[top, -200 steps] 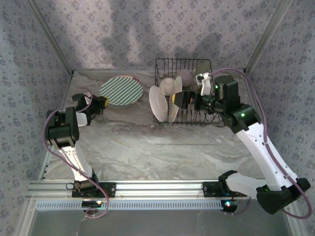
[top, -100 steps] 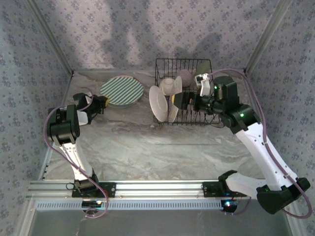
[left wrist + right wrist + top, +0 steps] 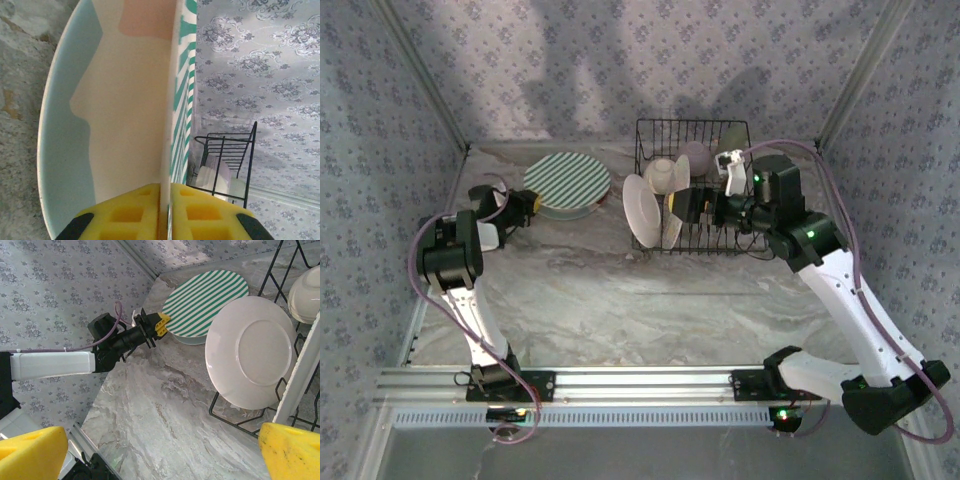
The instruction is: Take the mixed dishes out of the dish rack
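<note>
**Top view:** the left gripper (image 3: pixel 528 206) meets the edge of the green-striped plate (image 3: pixel 567 184). The plate is over another dish on the table (image 3: pixel 620 290), apart from the dish rack (image 3: pixel 692 121), so it is judged to be already unloaded.

**Left wrist view:** yellow pads (image 3: pixel 130 215) flank the plate's rim and apparently pinch it, though contact is hard to judge.

**Right wrist view:** the right gripper (image 3: pixel 160 452), jaws wide and empty, faces the white plate (image 3: pixel 250 350) leaning at the rack's end. This plate is probably the next pick.
</note>
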`<state>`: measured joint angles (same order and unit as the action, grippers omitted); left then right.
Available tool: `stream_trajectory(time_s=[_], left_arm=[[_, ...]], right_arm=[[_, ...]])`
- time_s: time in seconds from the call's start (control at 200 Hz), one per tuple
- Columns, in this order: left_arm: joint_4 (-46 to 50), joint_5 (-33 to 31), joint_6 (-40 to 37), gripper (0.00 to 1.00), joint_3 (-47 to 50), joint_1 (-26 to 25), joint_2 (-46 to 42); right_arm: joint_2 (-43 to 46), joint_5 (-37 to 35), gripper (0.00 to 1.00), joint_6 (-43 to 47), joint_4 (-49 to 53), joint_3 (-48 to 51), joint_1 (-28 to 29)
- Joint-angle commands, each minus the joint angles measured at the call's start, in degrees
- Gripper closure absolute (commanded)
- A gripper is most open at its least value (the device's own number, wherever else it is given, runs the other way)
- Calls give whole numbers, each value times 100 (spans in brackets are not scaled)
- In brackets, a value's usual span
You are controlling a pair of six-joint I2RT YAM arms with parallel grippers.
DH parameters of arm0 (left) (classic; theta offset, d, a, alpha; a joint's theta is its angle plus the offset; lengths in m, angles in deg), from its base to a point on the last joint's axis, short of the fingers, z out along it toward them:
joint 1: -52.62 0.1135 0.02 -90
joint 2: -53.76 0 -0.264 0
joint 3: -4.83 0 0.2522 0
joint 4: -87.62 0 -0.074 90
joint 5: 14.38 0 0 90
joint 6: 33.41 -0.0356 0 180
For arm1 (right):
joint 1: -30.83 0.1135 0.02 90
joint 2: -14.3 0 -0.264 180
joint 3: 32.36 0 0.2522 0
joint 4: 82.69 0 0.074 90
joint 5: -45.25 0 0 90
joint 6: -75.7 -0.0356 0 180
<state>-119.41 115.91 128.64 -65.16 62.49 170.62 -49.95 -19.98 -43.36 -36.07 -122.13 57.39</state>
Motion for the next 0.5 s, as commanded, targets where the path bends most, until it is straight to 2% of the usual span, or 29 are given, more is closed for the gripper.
stream_trajectory(time_s=[0.0,0.3,0.35,0.495], left_arm=[[-317,172,-68,80,-178,0,50],[-120,94,-163,51,-101,1,-47],[-25,60,-185,44,-99,4,-89],[491,-129,-404,32,-88,2,-355]], right_arm=[[-31,-69,0,87,80,-29,33],[-35,-104,0,107,119,-36,42],[-35,-120,0,105,132,-43,46],[-61,-233,0,109,279,-80,46]])
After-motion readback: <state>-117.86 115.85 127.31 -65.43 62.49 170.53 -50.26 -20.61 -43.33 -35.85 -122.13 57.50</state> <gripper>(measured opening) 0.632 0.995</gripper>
